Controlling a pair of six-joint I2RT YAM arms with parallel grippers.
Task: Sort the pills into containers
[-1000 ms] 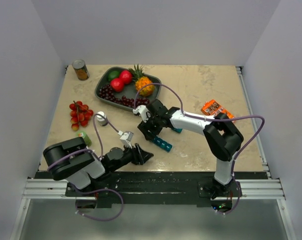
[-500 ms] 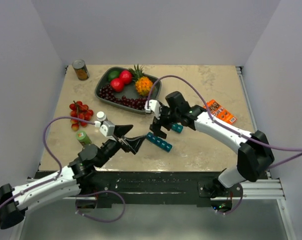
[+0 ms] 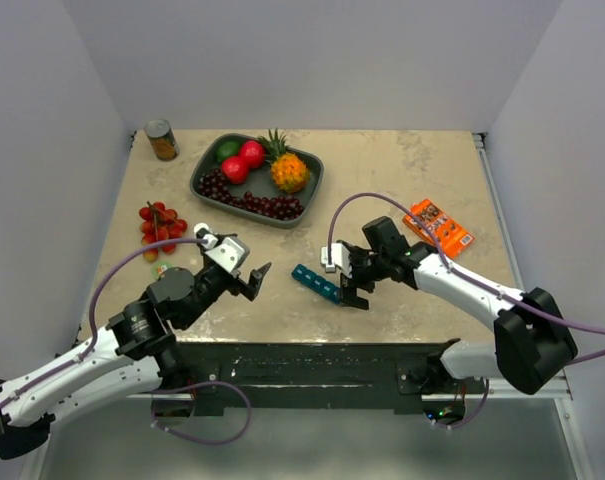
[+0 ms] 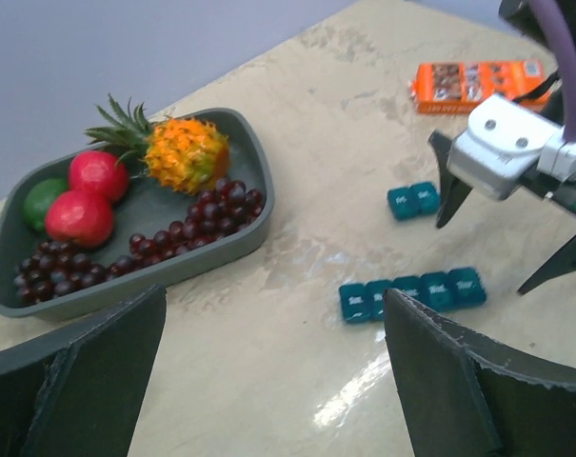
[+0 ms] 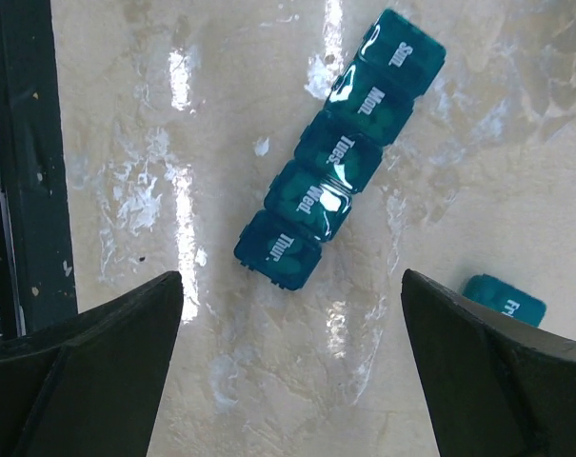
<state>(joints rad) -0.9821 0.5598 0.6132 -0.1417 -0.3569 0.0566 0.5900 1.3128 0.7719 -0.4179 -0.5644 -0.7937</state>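
The strip (image 3: 315, 283) of five teal cubes lay flat on the table (image 3: 402, 170), lids lettered Sun. through Thur. Just right of the strip hung the right gripper (image 3: 354, 288), jaws spread wide and holding nothing. Left of the strip the left gripper (image 3: 254, 282) was likewise released and empty. A loose pair (image 4: 413, 201) of cubes sat just behind the strip, apart from it. The tray (image 4: 154, 281) lay farther back, leftward.

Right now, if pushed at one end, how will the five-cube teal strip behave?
The five-cube strip probably slides and pivots, not rolls: flat-sided on a glossy table. Joints may separate; a shorter piece lies apart.
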